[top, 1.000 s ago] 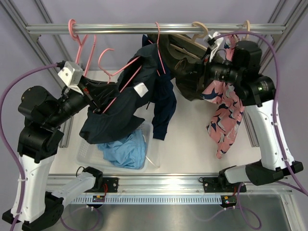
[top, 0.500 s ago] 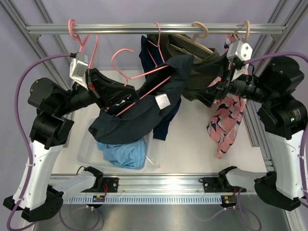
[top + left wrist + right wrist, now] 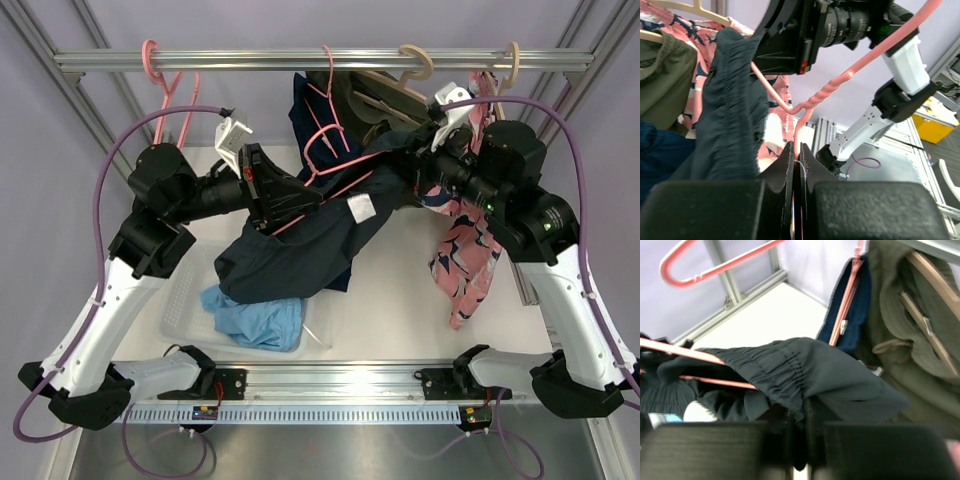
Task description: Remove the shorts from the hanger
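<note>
The dark slate-navy shorts (image 3: 300, 250) hang across the middle of the overhead frame, strung between the two arms on a pink hanger (image 3: 840, 82) that is off the rail (image 3: 250, 60). The white label (image 3: 360, 208) faces up, and the loose legs droop toward the clear bin (image 3: 180, 310) at lower left, where the light-blue shorts (image 3: 255, 318) lie crumpled. The deep navy shorts (image 3: 303, 105) hang from the rail at upper centre on another pink hanger, beside the olive-green shorts (image 3: 365, 100). The pink patterned pair (image 3: 462, 255) dangles at right over the counter (image 3: 400, 290).

The left claw (image 3: 797, 152) is pinched shut on the hanger's wire just below the twisted neck. The right claw (image 3: 799, 412) is clamped on the gathered elastic waistband (image 3: 790, 365) of the slate pair, with cloth bunched between its fingers.

The fabric looks light and limp, and it will drape and stretch rather than hold any shape. The elastic waistband is the thickest and firmest part, so it is the sensible place to grip. A thin leg would likely slip or only pull longer. The wire hanger is stiff and springy, and the waistband may snag on its shoulder ends. Pulling along the bar with the hanger braced seems safer than pulling straight away from it.
</note>
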